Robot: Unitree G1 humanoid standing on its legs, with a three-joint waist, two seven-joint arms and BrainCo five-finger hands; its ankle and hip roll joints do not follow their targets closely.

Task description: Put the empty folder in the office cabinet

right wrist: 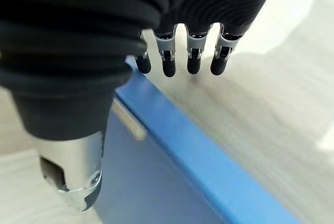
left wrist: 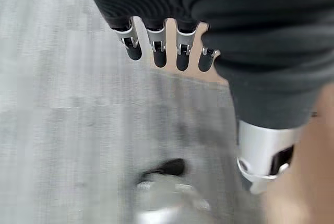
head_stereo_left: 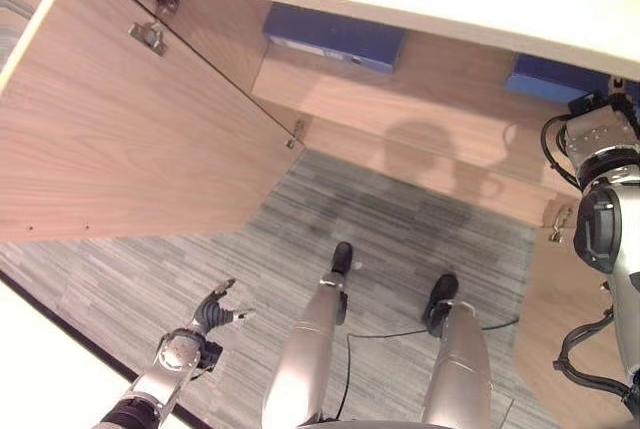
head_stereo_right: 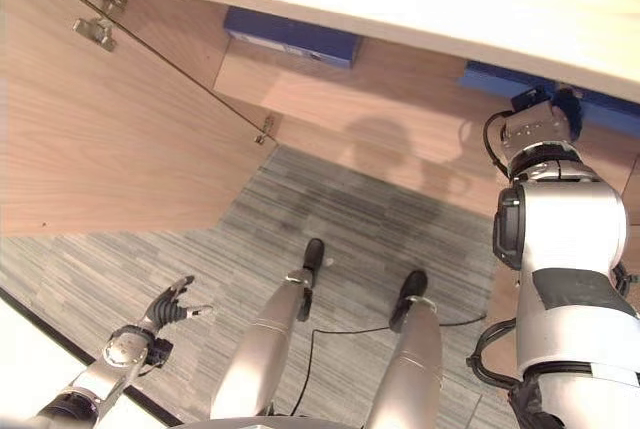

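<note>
Left robot hand [head_stereo_left: 213, 309] at 7 o'clock, low over grey carpet [head_stereo_left: 400, 239], fingers [left wrist: 157, 51] relaxed and spread, holding nothing. Cabinet door [head_stereo_left: 120, 129] swung open at 10 o'clock. Right robot hand [right wrist: 78, 177] reaches in at 2 o'clock, fingers straight, hanging just over a blue folder [right wrist: 172, 166] lying on the cabinet shelf [right wrist: 282, 114]; contact unclear. Second blue folder [head_stereo_left: 335, 37] further back at 12 o'clock on the same shelf.

left robot hand [head_stereo_left: 212, 311] hangs low, fingers relaxed; right robot hand [right wrist: 180, 57] reaches forward, fingers straight.
</note>
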